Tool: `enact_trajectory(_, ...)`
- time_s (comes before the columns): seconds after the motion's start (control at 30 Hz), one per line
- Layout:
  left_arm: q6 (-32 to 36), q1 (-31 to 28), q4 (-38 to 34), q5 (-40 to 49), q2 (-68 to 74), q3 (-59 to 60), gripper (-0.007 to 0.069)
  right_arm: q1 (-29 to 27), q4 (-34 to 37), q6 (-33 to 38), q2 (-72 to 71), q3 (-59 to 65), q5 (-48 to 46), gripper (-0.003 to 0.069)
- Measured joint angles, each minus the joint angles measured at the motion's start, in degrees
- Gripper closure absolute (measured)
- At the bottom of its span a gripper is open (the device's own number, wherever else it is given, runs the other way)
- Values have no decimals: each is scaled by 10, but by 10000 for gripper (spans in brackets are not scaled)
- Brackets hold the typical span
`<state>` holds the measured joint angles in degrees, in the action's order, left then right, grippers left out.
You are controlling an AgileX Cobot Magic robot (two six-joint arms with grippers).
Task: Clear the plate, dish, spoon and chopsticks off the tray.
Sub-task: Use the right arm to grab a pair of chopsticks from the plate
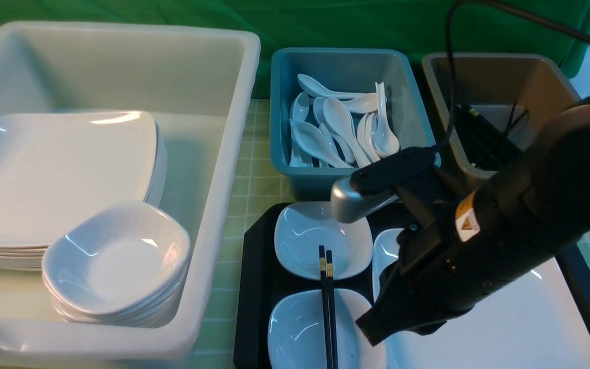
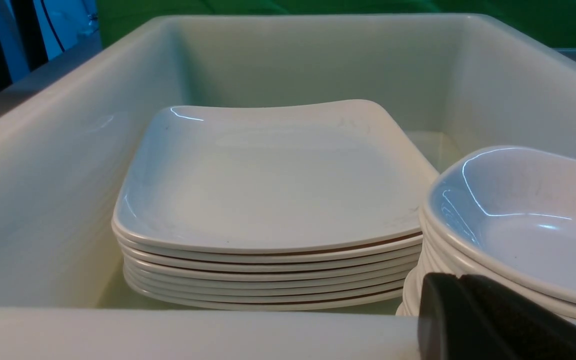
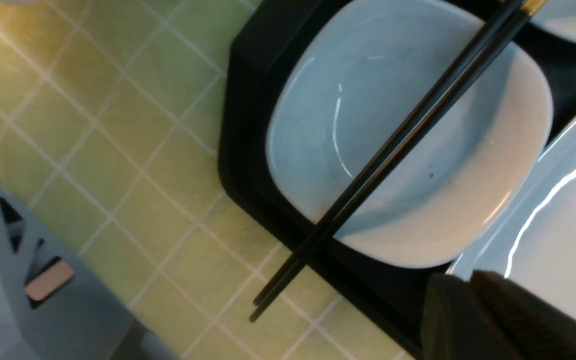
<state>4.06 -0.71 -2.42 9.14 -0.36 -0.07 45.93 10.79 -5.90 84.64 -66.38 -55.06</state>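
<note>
Right end effector (image 1: 377, 328): nearest, low over the tray's middle, jaws closed, nothing seen between them. Tray (image 1: 254, 287) sits on the worktop (image 1: 254, 179). Plate (image 1: 530, 318) fills the tray's right half. Chopsticks (image 1: 328, 307) lie together across two bowls (image 1: 300, 241) on the tray's left half, thin ends reaching past the tray's near rim. Spoons (image 1: 336, 128) lie in a teal tub (image 1: 285, 102) beyond the tray. Left end effector (image 2: 468, 320): closed, at the white tub (image 2: 43, 200) left of the tray.

We see a glossy white plate (image 1: 530, 318) and bowls (image 1: 300, 241), smooth black chopsticks (image 1: 328, 318) banded in gold, a matt black plastic tray (image 1: 254, 287).
</note>
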Motion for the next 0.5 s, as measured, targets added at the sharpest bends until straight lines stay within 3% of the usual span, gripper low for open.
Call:
enact_trajectory(0.23, 0, 0, 0, 0, 0, 0, 624, 9, -33, -72, 69, -47, -3, 585)
enact_trajectory(0.5, -1, 0, 0, 0, 0, 0, 624, 26, -40, -114, 161, -79, 6, 367)
